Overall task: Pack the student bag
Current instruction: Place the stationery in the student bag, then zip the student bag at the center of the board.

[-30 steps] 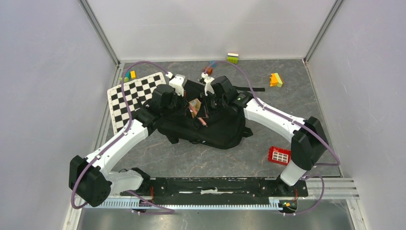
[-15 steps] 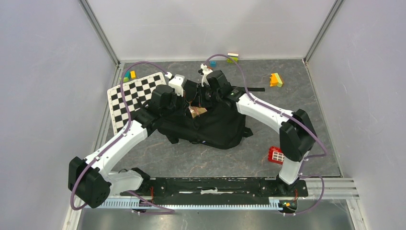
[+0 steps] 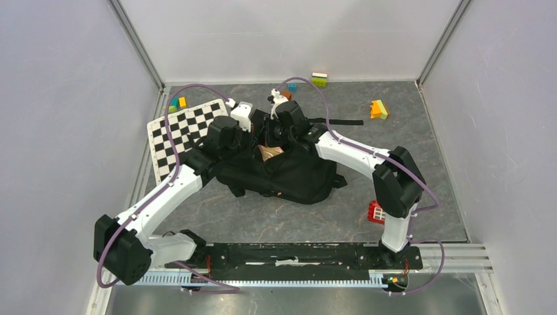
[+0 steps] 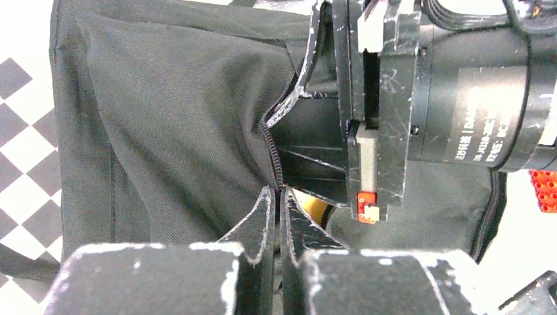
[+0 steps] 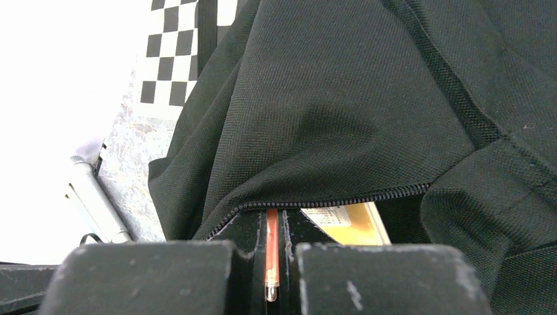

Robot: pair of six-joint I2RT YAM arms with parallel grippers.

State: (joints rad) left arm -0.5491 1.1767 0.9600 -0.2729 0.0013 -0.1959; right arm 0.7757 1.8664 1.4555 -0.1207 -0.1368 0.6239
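One student bag (image 3: 295, 177), one checkerboard (image 3: 174, 134)

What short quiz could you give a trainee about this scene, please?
1. True or false: the right gripper is open and holds nothing.
2. Which thing shows beside the student bag on the left arm's side? A) a checkered board B) a blue towel C) a white plate
3. Fill in: the left gripper is shut on the bag's open edge, right at its ____.

Key
1. False: it is shut on a thin orange stick at the bag's opening.
2. A
3. zipper
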